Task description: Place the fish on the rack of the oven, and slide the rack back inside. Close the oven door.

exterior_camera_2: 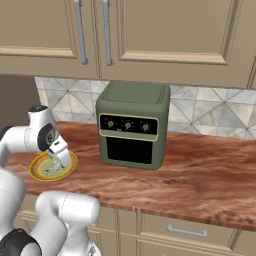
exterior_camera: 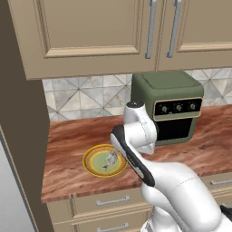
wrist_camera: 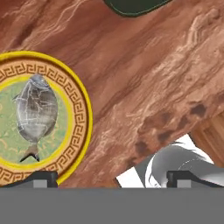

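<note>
The fish (wrist_camera: 36, 114), judged light, stiff and slippery, is seen on the plate (wrist_camera: 78, 94) at nine o'clock of the wide-open, empty hand (wrist_camera: 112, 178), best gripped across its midbody.

Counter (exterior_camera: 68, 136) w/ plate (exterior_camera: 93, 170), toaster oven (exterior_camera: 170, 106)

Bare counter (exterior_camera_2: 200, 175) lies at 3 o'clock of the toaster oven (exterior_camera_2: 132, 125). At its 9 o'clock, the plate (exterior_camera_2: 36, 172) with the fish (wrist_camera: 37, 111) occupies the counter, a narrow passage between them. Upper cabinets (exterior_camera_2: 150, 35) overhang, limiting headroom.
</note>
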